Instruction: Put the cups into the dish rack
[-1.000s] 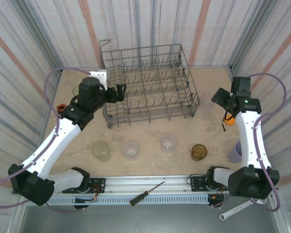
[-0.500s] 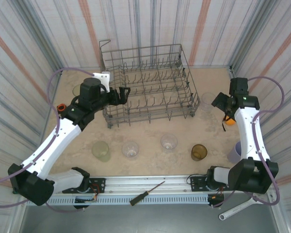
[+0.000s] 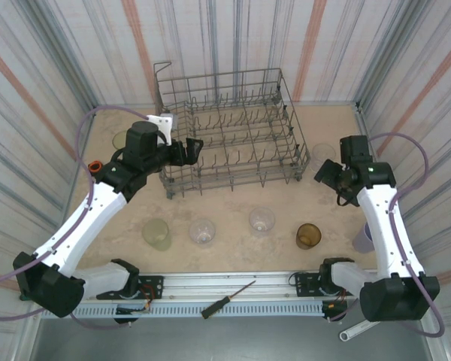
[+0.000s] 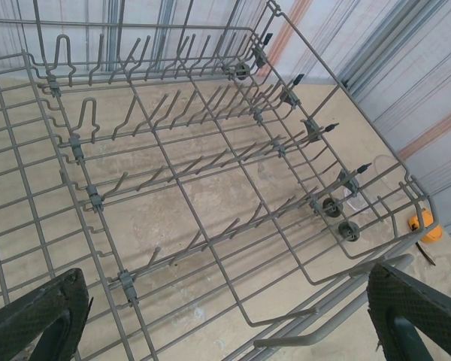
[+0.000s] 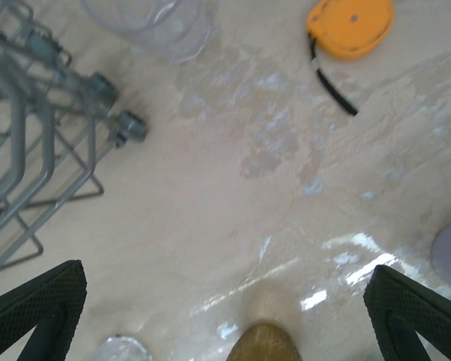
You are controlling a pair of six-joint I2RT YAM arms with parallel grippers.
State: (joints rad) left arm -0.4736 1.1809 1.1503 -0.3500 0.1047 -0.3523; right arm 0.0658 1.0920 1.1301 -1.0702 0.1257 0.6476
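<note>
My left pincer (image 3: 193,147) hangs wide open over the near-left corner of the dish rack (image 3: 233,179), which stands at the back of the table (image 3: 233,201). My right pincer (image 3: 323,174) gapes just as wide above the table off the rack's right end, near a clear cup (image 3: 322,154). Four more cups (image 3: 202,231) stand in a row in front of the rack.

Left gripper (image 3: 193,149) jaws apart, over near-left corner of rack (image 3: 225,128). Right gripper (image 3: 325,174) spread too, just right of rack, beside clear cup (image 3: 323,154). Front row on table (image 3: 233,197): green cup (image 3: 156,233), two clear cups (image 3: 202,231), amber cup (image 3: 308,235). Lilac cup (image 3: 363,239) far right.
</note>
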